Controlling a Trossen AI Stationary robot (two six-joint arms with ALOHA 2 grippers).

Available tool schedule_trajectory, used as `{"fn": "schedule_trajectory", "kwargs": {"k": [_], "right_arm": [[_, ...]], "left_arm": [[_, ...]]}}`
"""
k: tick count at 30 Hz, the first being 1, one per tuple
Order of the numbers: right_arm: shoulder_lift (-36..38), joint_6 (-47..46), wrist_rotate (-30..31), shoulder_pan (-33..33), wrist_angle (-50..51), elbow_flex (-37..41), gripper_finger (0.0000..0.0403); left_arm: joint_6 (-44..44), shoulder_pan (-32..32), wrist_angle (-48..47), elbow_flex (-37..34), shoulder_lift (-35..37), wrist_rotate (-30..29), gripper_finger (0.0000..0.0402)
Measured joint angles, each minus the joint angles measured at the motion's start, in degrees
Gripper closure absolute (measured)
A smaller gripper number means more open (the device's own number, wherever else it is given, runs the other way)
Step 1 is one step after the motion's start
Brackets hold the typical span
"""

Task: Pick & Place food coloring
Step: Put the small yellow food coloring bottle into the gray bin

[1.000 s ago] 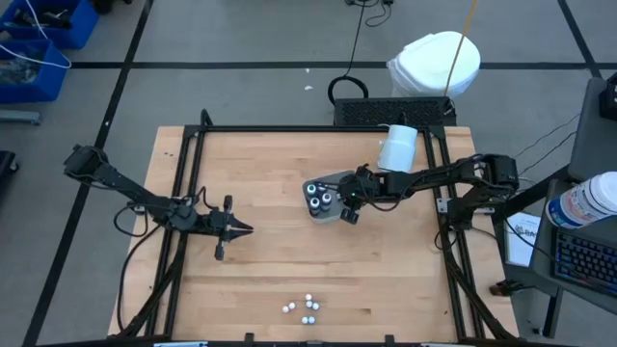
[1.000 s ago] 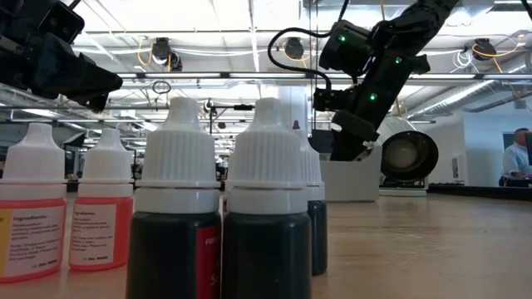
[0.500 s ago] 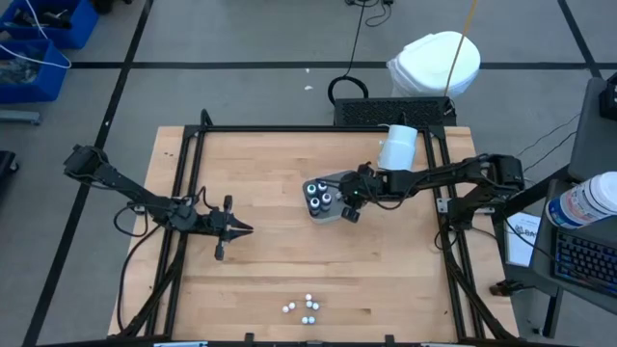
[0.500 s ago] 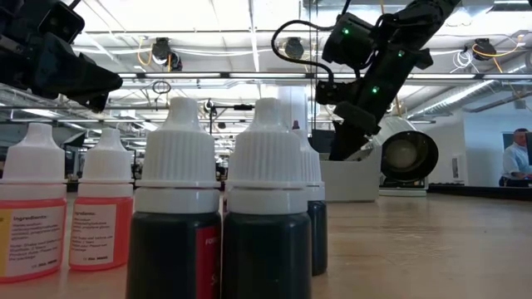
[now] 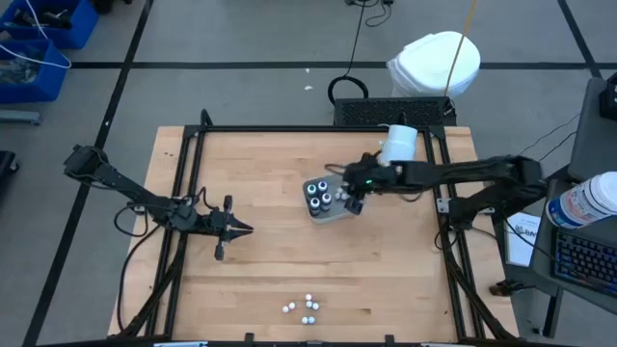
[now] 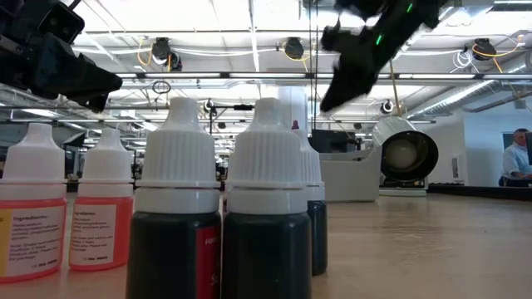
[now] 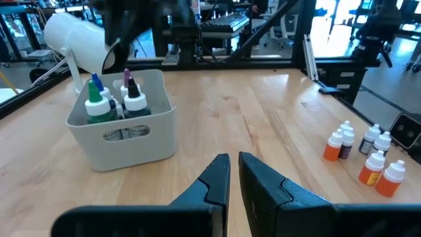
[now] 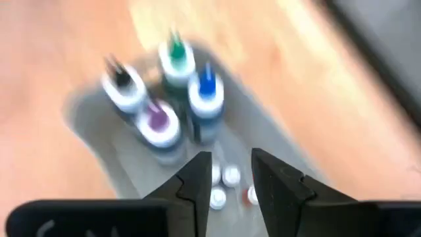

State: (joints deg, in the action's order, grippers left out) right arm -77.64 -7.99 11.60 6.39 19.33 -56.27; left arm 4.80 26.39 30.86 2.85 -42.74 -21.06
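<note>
The grey tray [image 5: 330, 217] sits mid-table and holds several dark food coloring bottles [image 8: 176, 62] standing upright, with green, blue, purple and black tips. A few small white-capped bottles [image 8: 230, 176] stand beside them in the tray. My right gripper [image 8: 227, 161] hangs open above the tray's right part [image 5: 351, 196], with nothing between its fingers. Several small food coloring bottles [image 5: 305, 307] stand in a cluster near the table's front edge, filling the low view [image 6: 220, 216]. My left gripper [image 5: 246, 229] waits shut, left of the tray, pointing toward it [image 7: 232, 164].
A large white cylinder [image 5: 397, 146] lies at the far right, just behind the tray. A black frame [image 5: 183, 193] runs along the table's edges. Bare wood lies between the tray and the front cluster. A person [image 6: 517, 158] is in the room beyond the table.
My right gripper has risen from down at the tray to well above it and has tipped a little flatter. The tray and its bottles stand as before.
</note>
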Motion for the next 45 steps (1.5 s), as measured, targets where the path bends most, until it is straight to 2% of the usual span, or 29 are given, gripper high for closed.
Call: {"fn": "schedule_trajectory", "kwargs": {"k": [5,8,11,13,17,23,26,31,33,35,38,41,45], "right_arm": [[11.1,2.6,-1.0,-7.8,-3.0,0.9,0.0333],[17.9,6.6,1.1,-12.7,-3.2,4.5,0.0368],[27.0,7.3,3.3,-14.6,-7.3,10.5,0.0397],[33.4,6.4,2.3,-15.2,-11.9,15.2,0.0396],[43.9,6.0,1.9,-16.6,-15.1,25.3,0.0401],[55.2,6.7,1.0,-16.8,-22.1,37.0,0.0402],[58.0,7.6,-2.6,-16.8,-27.6,42.2,0.0402],[59.2,10.0,-2.7,-16.8,-39.0,49.2,0.0402],[59.1,10.4,-2.8,-16.8,-42.3,51.4,0.0402],[59.0,11.0,-2.8,-16.8,-44.6,52.8,0.0402],[59.2,14.5,-2.8,-16.8,-45.9,52.7,0.0402],[59.1,14.7,-2.9,-16.8,-45.1,52.0,0.0402],[59.1,16.2,-2.9,-16.8,-45.3,51.8,0.0402]], "left_arm": [[0.1,0.0,-0.4,0.0,0.0,0.0,0.036],[0.3,0.0,-0.9,0.0,0.0,0.0,0.036],[1.1,0.0,-1.1,0.0,0.0,0.0,0.036],[1.4,0.0,-1.1,0.0,0.0,0.0,0.036],[1.6,0.0,-1.1,0.0,0.0,-0.1,0.036],[3.2,0.0,-1.3,0.0,0.0,-0.6,0.036],[3.5,0.0,-2.1,0.0,0.0,-2.4,0.036],[3.1,0.0,-5.4,0.0,0.0,-1.5,0.036],[5.6,0.0,-6.9,0.0,0.0,-1.4,0.036],[9.9,0.0,-7.8,0.0,0.0,-1.5,0.036],[11.2,0.0,-7.3,0.7,0.0,-1.5,0.036],[12.3,0.0,-9.9,5.5,-0.8,-1.4,0.0372],[12.2,1.9,-20.7,18.1,-6.6,-1.3,0.0396]]}}
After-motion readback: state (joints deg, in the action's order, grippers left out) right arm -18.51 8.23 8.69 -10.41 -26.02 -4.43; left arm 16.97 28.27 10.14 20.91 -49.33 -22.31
